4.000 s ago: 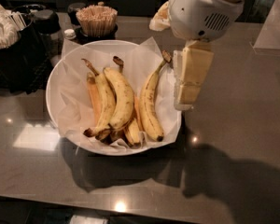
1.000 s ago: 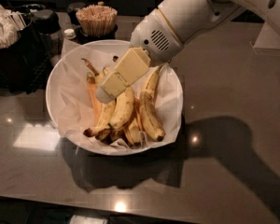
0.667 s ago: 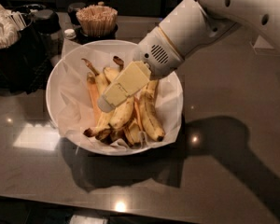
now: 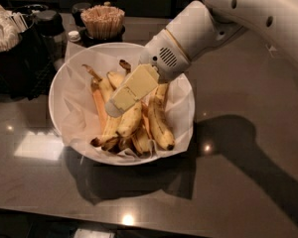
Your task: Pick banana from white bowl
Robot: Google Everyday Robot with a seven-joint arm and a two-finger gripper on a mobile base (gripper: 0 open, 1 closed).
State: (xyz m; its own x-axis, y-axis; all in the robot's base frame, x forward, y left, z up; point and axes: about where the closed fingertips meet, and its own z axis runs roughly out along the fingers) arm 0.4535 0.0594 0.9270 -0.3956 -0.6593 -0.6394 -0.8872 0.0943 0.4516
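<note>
The white bowl [image 4: 55,108], lined with crinkled paper, stands on the dark counter and holds several bananas. The banana [image 4: 130,119], long and yellow with brown speckles, lies in the middle of the bowl. My gripper [image 4: 120,99] reaches in from the upper right. It points down and left and sits low over this banana's upper half, hiding that part. An orange-tinted banana [image 4: 98,103] lies to the left. A thinner curved banana [image 4: 160,122] lies to the right.
A dark cup of wooden stir sticks [image 4: 103,21] stands just behind the bowl. A black holder with white packets [image 4: 5,38] stands at the left, with a small capped bottle [image 4: 74,35] beside it. The counter's front edge runs along the bottom.
My gripper has swung from the bowl's right side to over its middle. In the last second it has shifted slightly down over the middle banana.
</note>
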